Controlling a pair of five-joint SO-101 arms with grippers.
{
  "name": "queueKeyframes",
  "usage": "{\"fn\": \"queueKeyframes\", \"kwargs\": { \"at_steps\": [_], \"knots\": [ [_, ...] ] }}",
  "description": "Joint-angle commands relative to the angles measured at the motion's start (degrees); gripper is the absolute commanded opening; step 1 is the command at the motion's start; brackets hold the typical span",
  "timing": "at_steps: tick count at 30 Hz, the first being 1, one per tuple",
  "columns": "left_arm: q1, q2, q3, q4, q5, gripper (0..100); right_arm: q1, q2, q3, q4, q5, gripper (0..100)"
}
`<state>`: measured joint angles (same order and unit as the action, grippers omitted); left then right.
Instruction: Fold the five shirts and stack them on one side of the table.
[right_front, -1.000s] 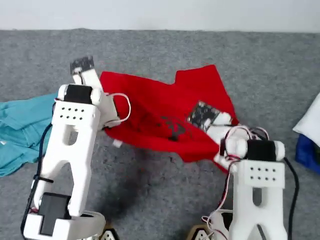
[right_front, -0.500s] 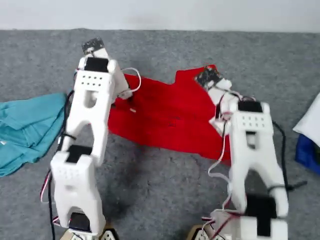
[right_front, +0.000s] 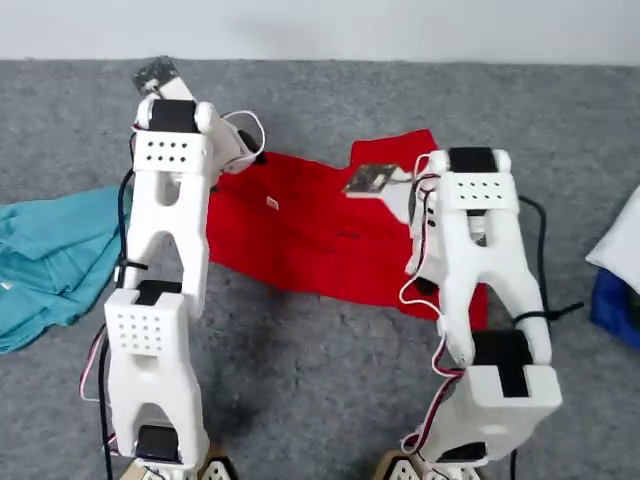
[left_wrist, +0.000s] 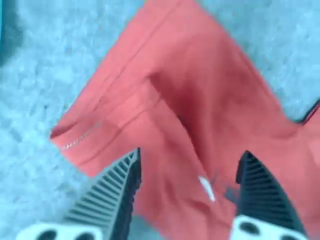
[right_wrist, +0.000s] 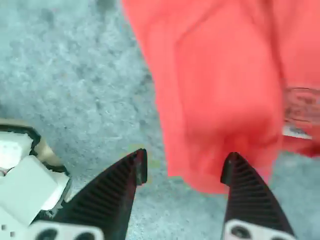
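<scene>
Running left to right, the red shirt (right_front: 320, 230) lies under left claw (left_wrist: 190, 160) and right claw (right_wrist: 186, 157), both spread wide, empty

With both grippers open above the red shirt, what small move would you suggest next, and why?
Probably lower both and close on the cloth. The left gripper hangs open over a hemmed corner of the red shirt, the right gripper open over another edge, and the shirt lies spread out on the table.

The left arm (right_front: 170, 200) and right arm (right_front: 480, 240) hide parts of the red shirt (right_front: 330, 240); the teal shirt (right_front: 50, 250) at the table's (right_front: 330, 390) left edge is cut off.
</scene>
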<state>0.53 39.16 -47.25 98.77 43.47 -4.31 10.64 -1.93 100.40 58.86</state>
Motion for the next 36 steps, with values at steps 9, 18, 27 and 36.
{"fn": "queueKeyframes", "kwargs": {
  "at_steps": [9,18,27,36],
  "knots": [
    [-1.14,-14.15,20.00,1.93,-0.62,29,-8.31,7.60,-0.79,-1.63,-1.14,25.2],
    [-4.84,-14.33,22.02,1.93,-0.62,29,-9.36,11.12,-0.88,-9.10,-3.43,25.5],
    [-4.57,-14.33,22.02,1.93,-0.62,29,-9.89,15.78,-1.85,-15.16,-3.43,23.1],
    [-4.48,-13.89,22.02,1.93,-0.62,29,-8.66,16.22,-6.77,-14.90,-3.43,3.5]
  ]
}}
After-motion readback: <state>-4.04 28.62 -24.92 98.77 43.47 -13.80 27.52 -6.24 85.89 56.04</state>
